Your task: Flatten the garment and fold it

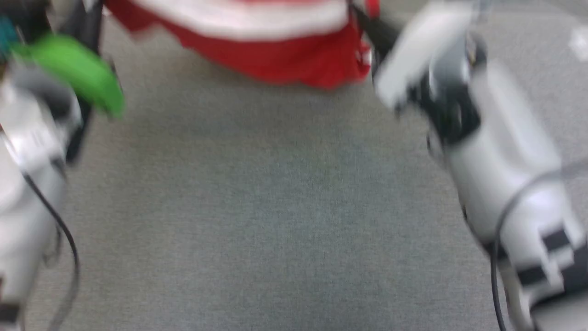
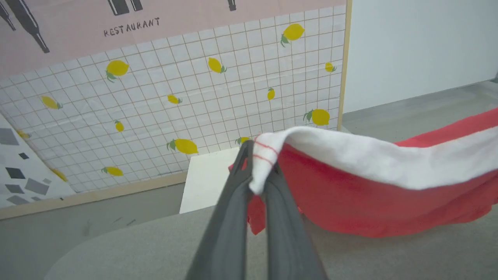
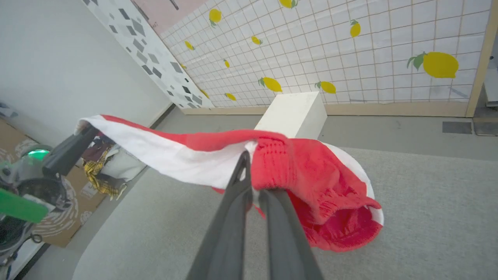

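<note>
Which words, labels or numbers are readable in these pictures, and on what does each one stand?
"RESTAURANT": dark letters on the pink wall panel, left wrist view.
Print on the brown cardboard, right wrist view: too unclear to read.
The garment: no text visible.

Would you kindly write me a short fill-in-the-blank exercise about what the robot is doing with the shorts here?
The left pincer and the right pincer hold the red shorts above a ___ surface. The left pincer grips their ___ stripe. The tiled wall is printed with yellow ___.
Missing words: grey; white; lemons.
</note>
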`<state>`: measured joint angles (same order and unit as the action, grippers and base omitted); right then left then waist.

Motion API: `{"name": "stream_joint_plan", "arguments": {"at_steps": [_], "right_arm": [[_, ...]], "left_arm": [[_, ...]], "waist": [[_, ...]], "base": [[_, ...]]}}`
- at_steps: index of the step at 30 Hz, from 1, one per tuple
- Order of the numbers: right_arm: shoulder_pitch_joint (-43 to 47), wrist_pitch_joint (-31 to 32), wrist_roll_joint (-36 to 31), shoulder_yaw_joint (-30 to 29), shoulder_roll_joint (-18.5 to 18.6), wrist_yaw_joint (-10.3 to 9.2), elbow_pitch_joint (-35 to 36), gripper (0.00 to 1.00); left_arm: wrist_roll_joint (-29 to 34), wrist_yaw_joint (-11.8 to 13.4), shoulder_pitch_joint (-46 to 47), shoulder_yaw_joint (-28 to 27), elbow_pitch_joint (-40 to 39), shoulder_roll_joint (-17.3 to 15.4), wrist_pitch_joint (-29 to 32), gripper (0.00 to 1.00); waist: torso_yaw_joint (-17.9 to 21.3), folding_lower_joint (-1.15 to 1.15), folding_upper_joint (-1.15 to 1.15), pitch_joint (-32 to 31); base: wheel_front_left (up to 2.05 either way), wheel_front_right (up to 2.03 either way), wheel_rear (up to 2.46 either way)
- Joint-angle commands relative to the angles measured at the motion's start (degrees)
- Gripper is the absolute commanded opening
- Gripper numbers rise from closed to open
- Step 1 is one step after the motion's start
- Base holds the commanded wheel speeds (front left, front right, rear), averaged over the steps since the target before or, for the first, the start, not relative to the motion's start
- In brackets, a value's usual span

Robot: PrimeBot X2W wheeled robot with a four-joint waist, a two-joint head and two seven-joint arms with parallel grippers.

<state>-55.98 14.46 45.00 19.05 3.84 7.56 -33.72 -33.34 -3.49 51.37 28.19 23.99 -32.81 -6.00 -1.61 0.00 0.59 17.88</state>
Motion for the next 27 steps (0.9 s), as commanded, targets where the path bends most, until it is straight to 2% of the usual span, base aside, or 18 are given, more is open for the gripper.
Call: {"name": "stream_joint_plan", "arguments": {"at_steps": [1, 6, 10, 14, 17, 24, 27], "right_arm": [[5.3, 1.5, 0.3, 0.0, 1.4, -0.08, 3.4, 0.0], [25.5, 8.5, -0.3, -2.0, 4.2, -0.08, 16.9, 0.0], [40.6, 15.9, -1.6, -3.8, 4.3, -0.08, 26.5, 0.0], [52.3, 23.9, -3.6, -4.9, 3.8, -0.08, 33.9, 0.0], [58.0, 29.7, -5.5, -5.3, 4.7, -0.08, 38.5, 0.0], [65.8, 43.2, -7.8, -8.3, 5.7, -0.08, 45.5, 0.0], [66.0, 44.7, -8.7, -10.5, 4.0, -0.08, 47.8, 0.0]], "left_arm": [[-1.7, 1.5, -4.9, -0.5, -2.4, -0.7, 0.6, 0.0], [-6.9, 7.9, -22.1, -1.6, -11.6, -1.9, 4.4, 0.0], [-10.4, 12.8, -34.7, -1.8, -17.1, -2.4, 6.7, 0.0], [-14.0, 16.4, -44.7, -1.8, -20.7, -2.3, 8.9, 0.0], [-17.5, 18.7, -50.4, -1.9, -22.9, -2.2, 12.2, 0.0], [-23.3, 23.0, -57.9, -1.8, -30.0, -6.8, 23.2, 0.0], [-23.1, 24.1, -57.6, -3.0, -33.2, -7.7, 23.2, 0.0]], "waist": [[-0.8, 0.0, -0.59, -4.9], [-1.6, 0.0, -0.59, -9.3], [-2.2, 0.0, -0.59, -11.4], [-2.5, 0.0, -0.59, -12.6], [-2.7, 0.0, -0.59, -13.4], [-3.0, 0.0, -0.59, -13.8], [-3.0, 0.0, -0.59, -13.3]], "base": [[0.0, 0.0, 0.0], [0.0, 0.0, 0.0], [0.0, 0.0, 0.0], [0.0, 0.0, 0.0], [0.0, 0.0, 0.0], [0.0, 0.0, 0.0], [0.0, 0.0, 0.0]]}}
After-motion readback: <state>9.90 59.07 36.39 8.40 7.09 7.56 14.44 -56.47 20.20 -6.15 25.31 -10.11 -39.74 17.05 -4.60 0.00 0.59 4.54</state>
